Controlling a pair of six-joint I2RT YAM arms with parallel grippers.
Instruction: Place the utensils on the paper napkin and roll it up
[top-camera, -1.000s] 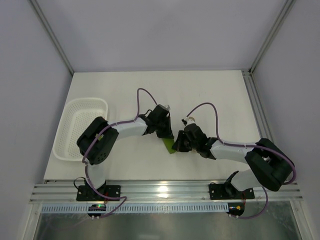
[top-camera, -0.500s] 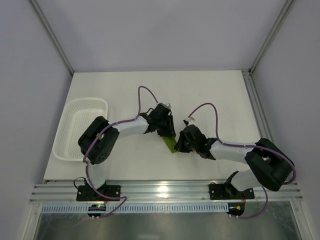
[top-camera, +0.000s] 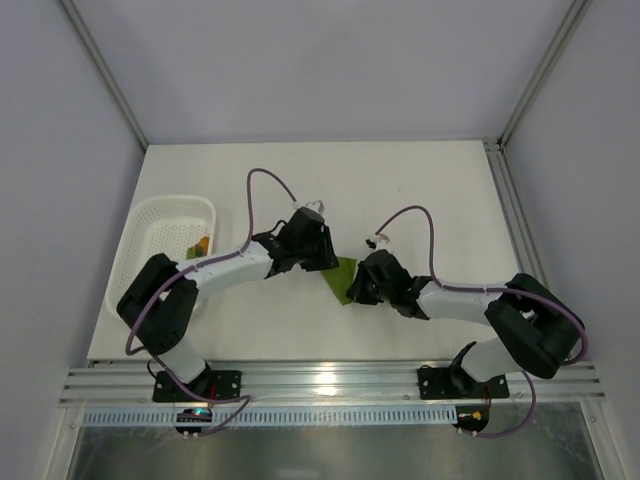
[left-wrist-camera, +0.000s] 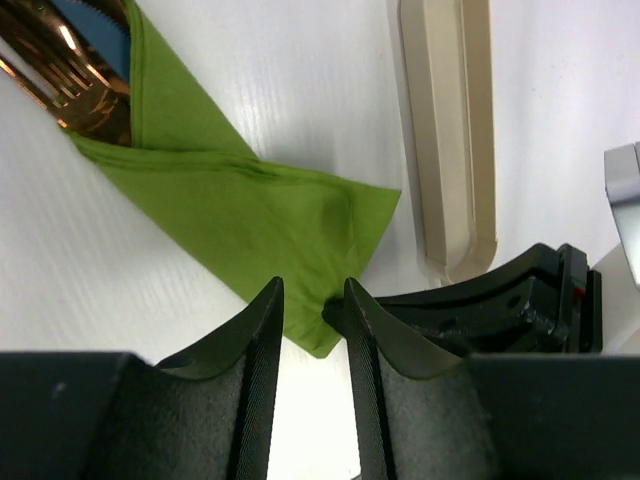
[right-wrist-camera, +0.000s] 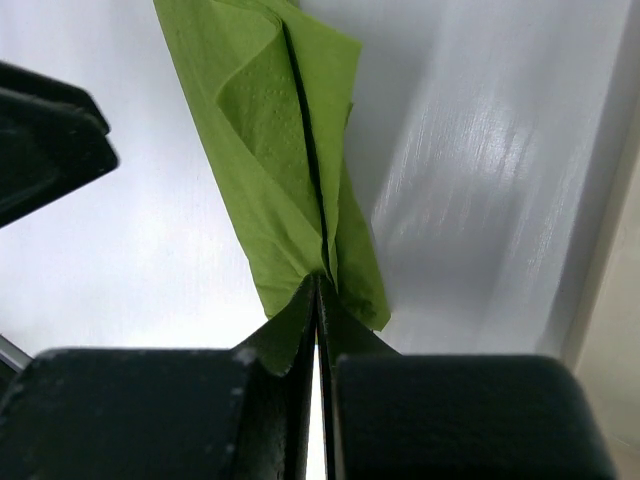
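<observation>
The olive-green paper napkin (top-camera: 345, 276) lies folded on the white table between my two grippers. In the left wrist view the napkin (left-wrist-camera: 250, 220) wraps over the copper-brown utensils (left-wrist-camera: 70, 70), whose ends stick out at the top left. My right gripper (right-wrist-camera: 318, 290) is shut on the near edge of the napkin (right-wrist-camera: 285, 150); in the top view this gripper (top-camera: 352, 290) sits at the napkin's lower right. My left gripper (left-wrist-camera: 313, 305) is open with a narrow gap and empty, its tips just short of the napkin's corner; the top view shows it (top-camera: 328, 262) left of the napkin.
A pale beige oblong piece (left-wrist-camera: 450, 140) lies on the table just beyond the napkin. A white mesh basket (top-camera: 150, 225) stands at the left edge with a small orange and green item (top-camera: 200, 245) inside. Metal frame rails run along the table's right and near edges.
My left arm has swung left and pulled back from the napkin, uncovering more of the napkin and the basket. The right gripper has kept its hold in place.
</observation>
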